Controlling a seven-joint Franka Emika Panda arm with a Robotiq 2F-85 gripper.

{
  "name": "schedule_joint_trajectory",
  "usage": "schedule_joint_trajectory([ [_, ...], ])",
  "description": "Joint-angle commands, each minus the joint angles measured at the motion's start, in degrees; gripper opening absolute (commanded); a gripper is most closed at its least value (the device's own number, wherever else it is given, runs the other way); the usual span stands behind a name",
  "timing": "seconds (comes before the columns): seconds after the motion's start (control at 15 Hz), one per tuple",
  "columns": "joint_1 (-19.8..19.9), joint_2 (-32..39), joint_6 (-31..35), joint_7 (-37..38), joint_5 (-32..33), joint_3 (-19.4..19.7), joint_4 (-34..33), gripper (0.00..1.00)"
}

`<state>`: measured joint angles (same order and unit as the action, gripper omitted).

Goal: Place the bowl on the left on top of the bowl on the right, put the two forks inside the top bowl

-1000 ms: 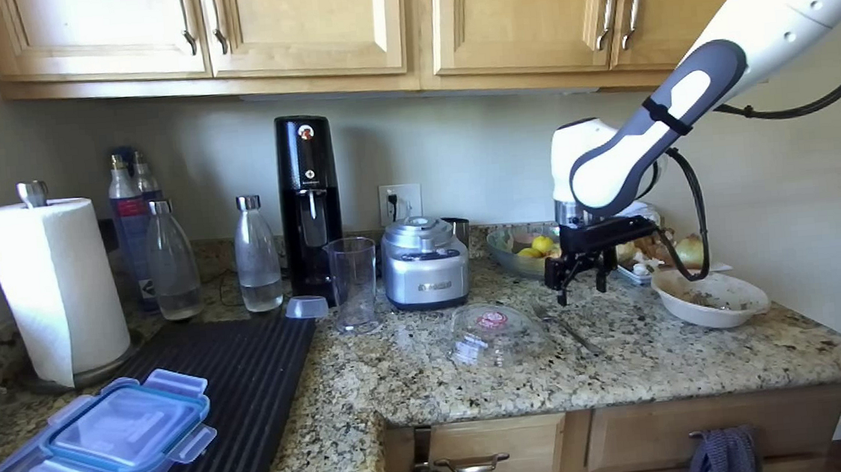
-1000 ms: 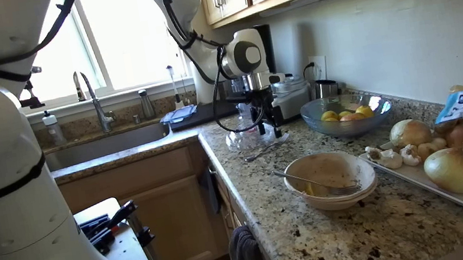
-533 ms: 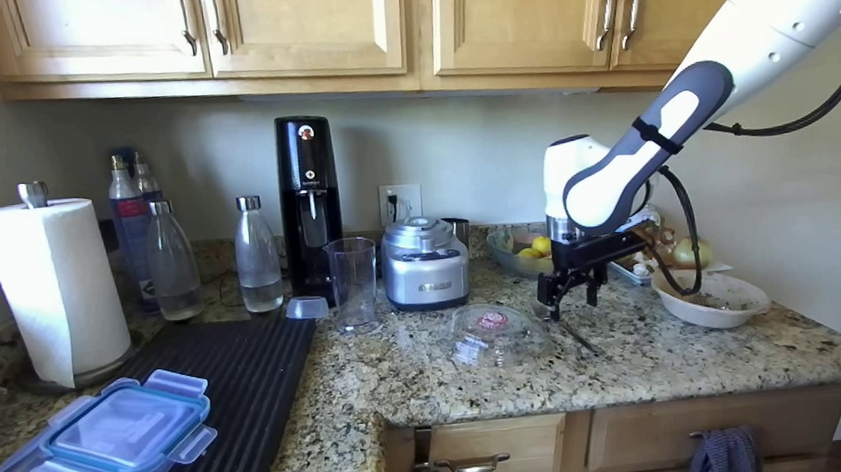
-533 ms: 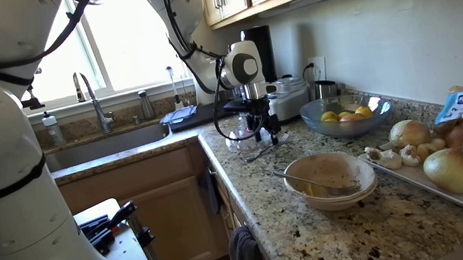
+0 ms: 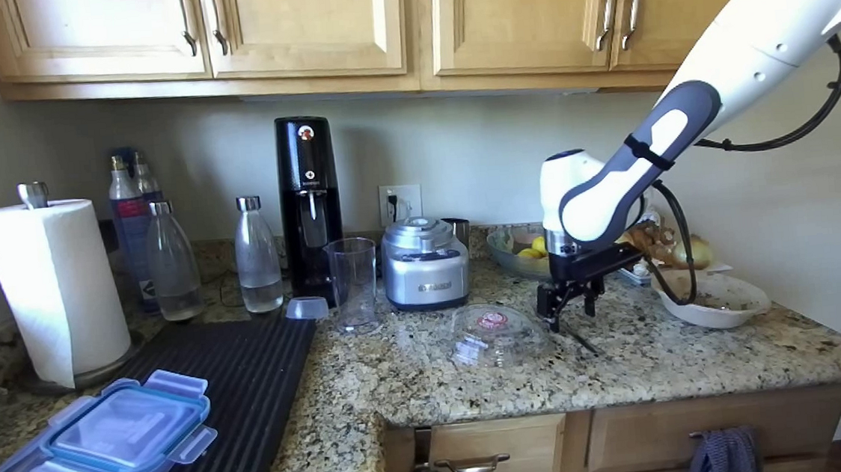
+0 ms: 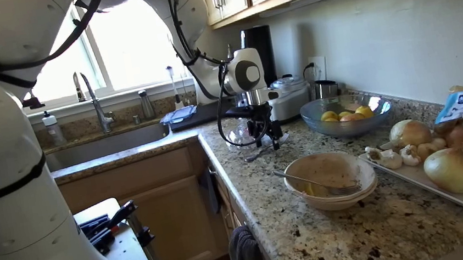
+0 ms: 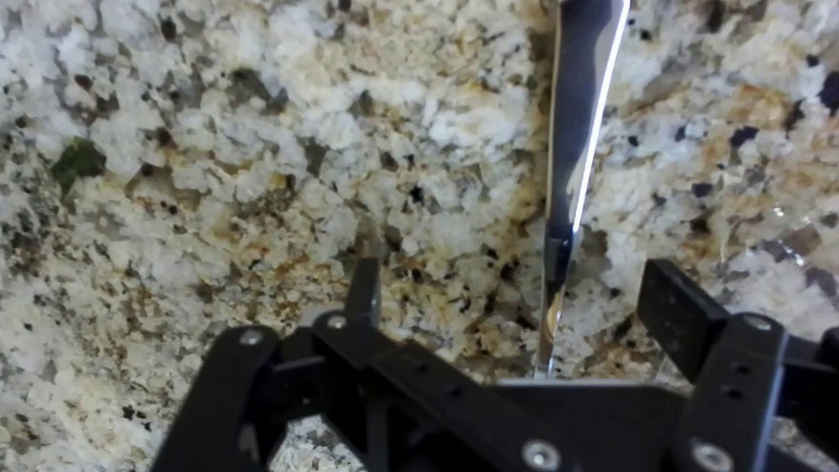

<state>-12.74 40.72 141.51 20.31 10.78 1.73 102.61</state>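
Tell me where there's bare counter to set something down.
Most open: the counter between the stacked bowls, the white tray and the counter's end. Also bare: a strip between the clear plastic container and the counter's front edge. Crowded: beside that container, where the open tool stands over a fork, and around the food processor.

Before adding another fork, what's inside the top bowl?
In the top bowl: one fork, handle over the rim, brownish stains and a yellow scrap. Anything beneath the fork is covered.
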Motion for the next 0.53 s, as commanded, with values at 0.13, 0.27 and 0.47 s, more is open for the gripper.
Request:
schedule_joint_trajectory([
  [0.13,0.05,1.29,1.32,-2.07,-0.91,0.11,-0.98,0.74],
  [0.27,0.12,1.34,1.25,-2.30,-1.12,0.01,-1.17,0.63],
  [0.47,0.27,1.30,1.34,-3.18,-1.66,-0.41,-1.39,0.34],
])
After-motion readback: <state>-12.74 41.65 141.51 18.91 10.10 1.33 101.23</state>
